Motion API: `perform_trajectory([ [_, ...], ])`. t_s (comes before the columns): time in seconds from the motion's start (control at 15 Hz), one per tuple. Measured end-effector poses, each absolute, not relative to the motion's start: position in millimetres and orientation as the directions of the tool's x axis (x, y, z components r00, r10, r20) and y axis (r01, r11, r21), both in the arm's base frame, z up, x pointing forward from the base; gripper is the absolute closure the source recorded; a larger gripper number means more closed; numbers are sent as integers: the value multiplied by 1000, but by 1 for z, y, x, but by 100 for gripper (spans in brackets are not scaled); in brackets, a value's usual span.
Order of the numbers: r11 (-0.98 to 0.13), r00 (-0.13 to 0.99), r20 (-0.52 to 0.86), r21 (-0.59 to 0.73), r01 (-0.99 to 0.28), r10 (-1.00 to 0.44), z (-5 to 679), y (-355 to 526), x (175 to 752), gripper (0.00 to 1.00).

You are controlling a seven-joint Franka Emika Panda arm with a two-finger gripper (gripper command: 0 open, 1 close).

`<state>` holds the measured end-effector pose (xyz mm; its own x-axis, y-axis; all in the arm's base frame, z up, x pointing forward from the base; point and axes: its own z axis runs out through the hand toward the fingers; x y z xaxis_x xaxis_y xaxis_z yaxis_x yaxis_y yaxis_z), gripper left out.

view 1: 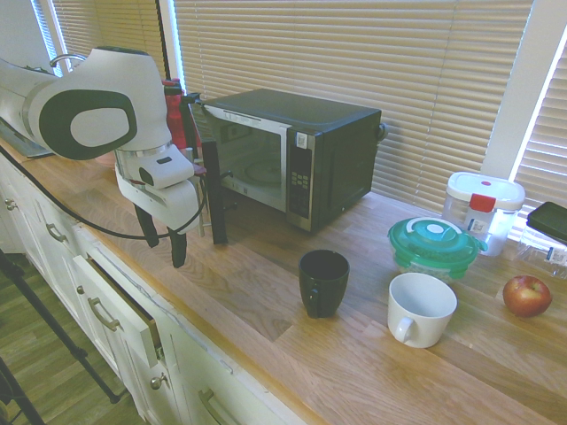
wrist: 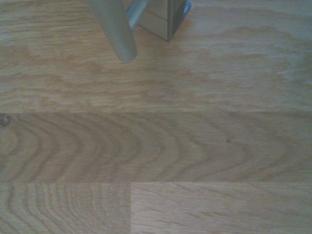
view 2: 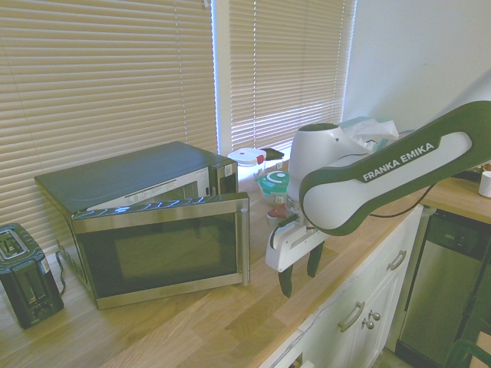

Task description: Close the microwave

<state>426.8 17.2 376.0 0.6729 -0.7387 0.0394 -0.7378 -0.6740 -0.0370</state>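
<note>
Evidently ajar: black countertop microwave (view 2: 138, 169), just beside the fingertips (view 1: 166, 251), its door (view 2: 165, 249) swung out. Fingers apart, nothing between them. Risk: a push off-square could skid the body or slip past the handle (view 2: 244, 241). Pale wood-plank countertop (view 1: 257, 341) beneath the fingers; slatted blinds (view 1: 354, 80) beyond.
</note>
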Motion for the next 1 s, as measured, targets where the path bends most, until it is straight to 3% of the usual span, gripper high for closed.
perform_trajectory([
  [0.33, -690, 687, 73, -26, -724, -723, 381, 21, 428, 0],
  [1.0, -757, 749, 162, 18, -653, -642, 458, 126, 470, 0],
])
